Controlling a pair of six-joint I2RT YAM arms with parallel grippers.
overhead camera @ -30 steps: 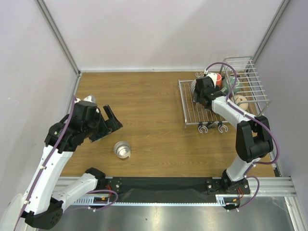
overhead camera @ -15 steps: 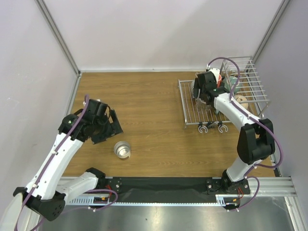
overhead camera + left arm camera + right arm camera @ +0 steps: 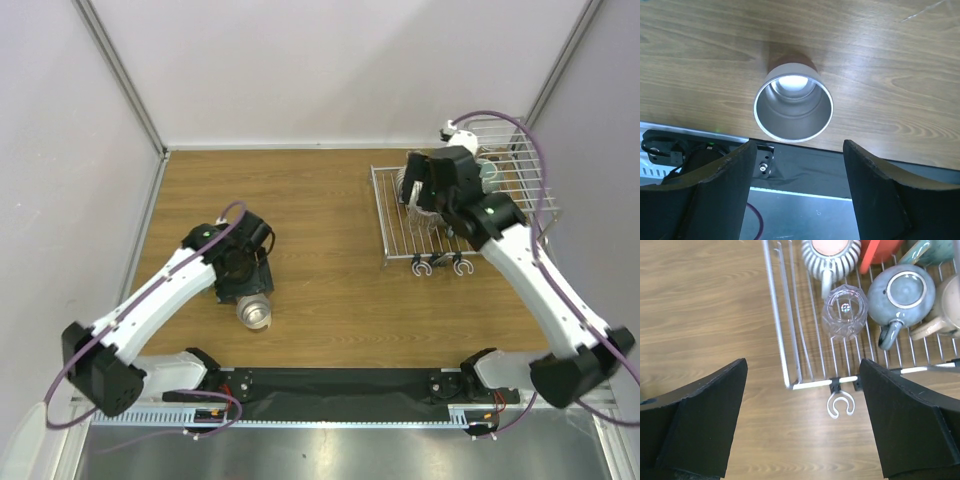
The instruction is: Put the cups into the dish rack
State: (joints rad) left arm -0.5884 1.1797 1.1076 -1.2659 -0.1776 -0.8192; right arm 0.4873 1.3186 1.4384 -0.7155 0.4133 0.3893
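A steel cup (image 3: pixel 793 105) stands upright on the wooden table near its front edge, mouth up; the top view shows this cup (image 3: pixel 255 312) too. My left gripper (image 3: pixel 800 145) hangs open just short of it, the cup beyond the fingertips and not between them. In the dish rack (image 3: pixel 781 347) lie a clear glass (image 3: pixel 845 312), a ribbed whitish cup (image 3: pixel 832 252), a grey-blue mug (image 3: pixel 902 290), a beige mug (image 3: pixel 947 305) and a teal mug (image 3: pixel 935 250). My right gripper (image 3: pixel 802 362) is wide open and empty above the rack's near corner.
The rack (image 3: pixel 385 225) sits at the table's right, its taller barred basket (image 3: pixel 525 175) against the right wall. Hooks (image 3: pixel 840 406) hang off its near rail. A black strip and metal rail (image 3: pixel 805 170) run just past the table's front edge.
My left gripper has swung right and down to the steel cup, its jaws narrowing a little. My right gripper has opened wide and lifted away from the cups in the rack.
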